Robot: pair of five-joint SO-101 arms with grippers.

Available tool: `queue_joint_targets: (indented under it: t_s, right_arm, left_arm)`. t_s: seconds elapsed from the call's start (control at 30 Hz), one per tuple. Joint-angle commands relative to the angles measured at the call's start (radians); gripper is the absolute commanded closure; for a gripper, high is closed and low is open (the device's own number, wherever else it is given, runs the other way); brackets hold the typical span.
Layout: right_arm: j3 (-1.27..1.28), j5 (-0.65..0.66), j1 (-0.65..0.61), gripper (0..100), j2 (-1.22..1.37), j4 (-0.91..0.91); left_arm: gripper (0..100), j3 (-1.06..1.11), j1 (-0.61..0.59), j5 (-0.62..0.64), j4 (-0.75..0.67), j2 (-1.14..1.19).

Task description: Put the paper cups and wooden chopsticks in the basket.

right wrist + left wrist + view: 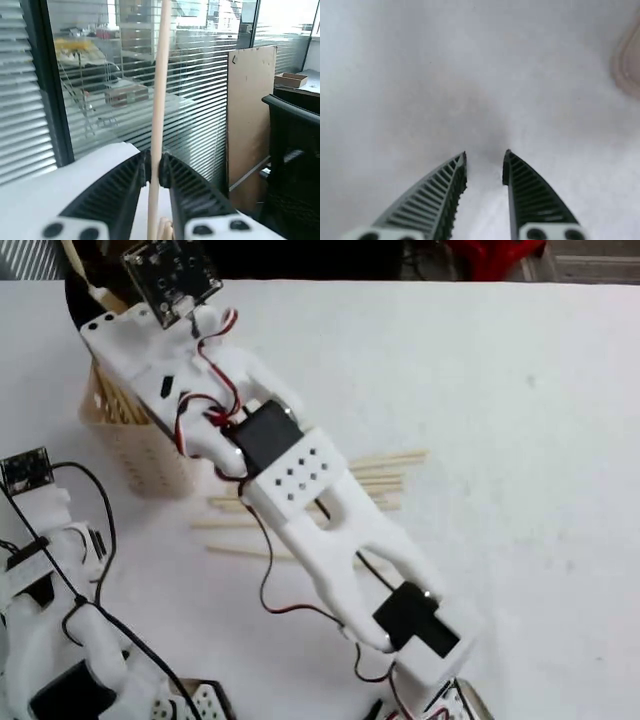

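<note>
The right fingers [125, 185] pinch one chopstick [161, 75] between them, with the basket [145, 460] beneath. Sink its end well inside before releasing, lest it tip out. The left fingers [440, 195] are parted, empty.

White table [500, 390] is carrying two sorts of things. Pale slotted basket [140, 455] is standing toward 10 o'clock. Loose wooden chopsticks [390, 460] are lying flat near centre, at 4 o'clock from the basket, running roughly 9-to-3.
</note>
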Motion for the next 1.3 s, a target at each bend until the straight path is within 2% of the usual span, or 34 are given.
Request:
queue_joint_targets:
  t_s: [0.0, 0.3, 0.5, 0.67, 0.73, 0.9, 1.07, 1.27]
  right_arm:
    - [0.006, -0.023, -0.005, 98.2, -0.013, -0.031]
    - [0.021, -0.023, -0.004, 97.1, -0.013, -0.030]
    - [0.023, -0.023, -0.001, 80.6, -0.021, 0.025]
    - [0.017, -0.023, 0.001, 82.8, -0.027, 0.091]
    - [0.020, -0.023, 0.001, 86.1, -0.053, 0.180]
    - [0.018, -0.023, 0.001, 94.7, -0.186, 0.539]
    - [0.018, -0.011, -0.002, 94.8, -0.351, 0.860]
    - [0.049, 0.299, -0.035, 92.5, -0.386, 1.231]
  left_arm:
    - [86, -0.002, 0.008, 0.008, -0.021, -0.018]
    - [86, -0.002, 0.008, 0.008, -0.021, -0.018]
    - [86, -0.002, 0.008, 0.008, -0.021, -0.018]
    - [86, -0.002, 0.008, 0.008, -0.021, -0.018]
    - [86, -0.002, 0.008, 0.008, -0.021, -0.018]
    - [86, -0.002, 0.008, 0.008, -0.021, -0.018]
    - [86, -0.002, 0.008, 0.008, -0.021, -0.018]
    - [86, -0.002, 0.010, 0.008, -0.021, -0.018]
